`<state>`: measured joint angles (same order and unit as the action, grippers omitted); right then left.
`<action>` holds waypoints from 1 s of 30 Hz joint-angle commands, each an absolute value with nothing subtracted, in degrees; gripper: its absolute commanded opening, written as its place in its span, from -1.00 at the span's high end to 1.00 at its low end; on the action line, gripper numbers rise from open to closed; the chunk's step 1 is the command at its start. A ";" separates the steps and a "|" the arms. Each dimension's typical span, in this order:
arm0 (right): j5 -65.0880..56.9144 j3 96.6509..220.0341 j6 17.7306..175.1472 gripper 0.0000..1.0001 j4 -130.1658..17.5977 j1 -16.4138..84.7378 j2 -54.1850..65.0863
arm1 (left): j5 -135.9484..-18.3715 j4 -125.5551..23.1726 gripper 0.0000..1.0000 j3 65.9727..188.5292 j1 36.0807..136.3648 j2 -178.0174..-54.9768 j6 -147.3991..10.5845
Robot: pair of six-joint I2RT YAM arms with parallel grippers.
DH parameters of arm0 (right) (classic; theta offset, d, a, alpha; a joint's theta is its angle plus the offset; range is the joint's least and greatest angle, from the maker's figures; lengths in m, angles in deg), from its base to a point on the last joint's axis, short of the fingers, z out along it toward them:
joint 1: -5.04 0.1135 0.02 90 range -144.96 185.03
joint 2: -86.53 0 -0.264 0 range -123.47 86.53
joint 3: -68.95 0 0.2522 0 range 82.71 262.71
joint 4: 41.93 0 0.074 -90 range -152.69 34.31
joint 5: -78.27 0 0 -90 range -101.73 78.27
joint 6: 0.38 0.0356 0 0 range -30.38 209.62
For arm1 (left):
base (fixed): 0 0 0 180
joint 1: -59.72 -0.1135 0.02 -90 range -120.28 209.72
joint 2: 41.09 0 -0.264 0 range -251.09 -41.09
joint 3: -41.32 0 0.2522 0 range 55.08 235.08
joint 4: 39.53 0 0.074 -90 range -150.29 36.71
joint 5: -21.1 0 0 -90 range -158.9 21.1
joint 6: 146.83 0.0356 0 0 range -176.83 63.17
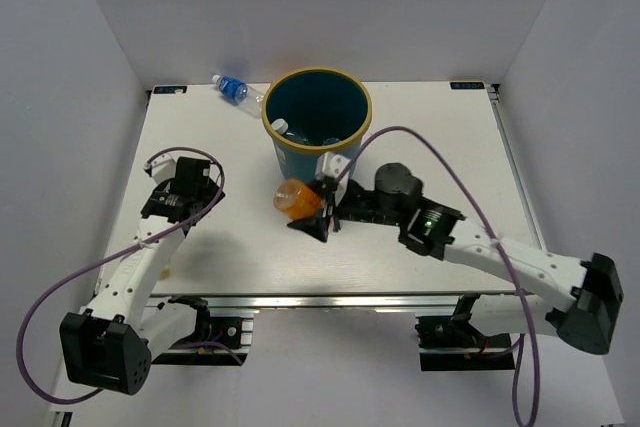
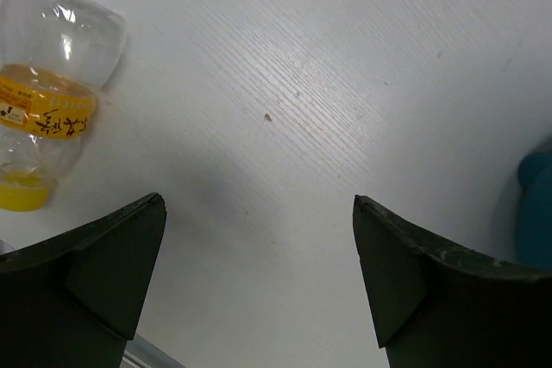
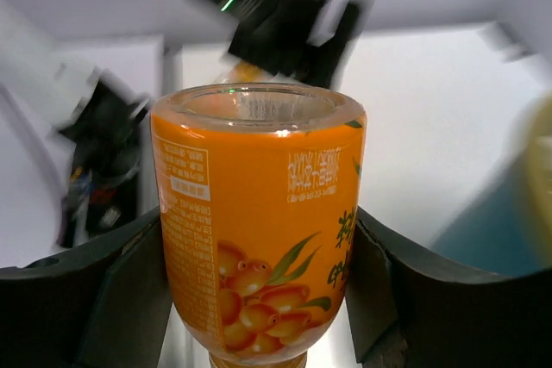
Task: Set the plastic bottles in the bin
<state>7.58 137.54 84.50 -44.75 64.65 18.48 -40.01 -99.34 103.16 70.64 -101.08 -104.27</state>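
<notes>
My right gripper [image 1: 318, 212] is shut on the stubby orange bottle [image 1: 295, 197], held just in front of the teal bin [image 1: 366, 107]. In the right wrist view the orange bottle [image 3: 259, 213] fills the space between the fingers [image 3: 129, 290], base towards the camera. A clear bottle with a blue label [image 1: 232, 87] lies behind the bin on its left. Another clear bottle [image 1: 281, 128] rests inside the bin. My left gripper [image 1: 190, 179] stands open over bare table [image 2: 259, 204]. A clear bottle with a yellow label and cap [image 2: 47, 101] lies under my left arm.
White walls close in the table [image 1: 430, 127] at the back and on both sides. A purple cable [image 1: 420, 142] loops from the right arm over the table. The bin's teal wall [image 2: 536, 213] shows at the right edge of the left wrist view.
</notes>
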 commanded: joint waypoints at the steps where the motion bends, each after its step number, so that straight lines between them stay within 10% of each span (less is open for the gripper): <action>1: -11.79 140.97 83.29 0.12 -38.48 64.10 22.10 | -35.86 -102.41 -0.96 107.89 69.05 -99.80 -101.66; 10: -15.55 162.58 88.22 0.10 -47.77 48.72 5.95 | -29.09 -104.02 -0.96 110.46 53.50 -98.75 -96.12; 15: -18.23 169.63 84.27 -0.71 -53.57 47.14 -0.47 | -31.98 -100.66 -0.97 105.79 43.84 -103.64 -92.07; 30: -23.77 157.51 81.45 -0.79 -57.17 42.31 20.59 | -46.31 -97.68 -0.96 104.57 37.05 -116.14 -88.64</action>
<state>-22.45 159.46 81.50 -57.32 43.60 16.47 -42.83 -98.79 105.15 37.31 -114.56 -89.73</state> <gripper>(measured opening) 0.894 0.983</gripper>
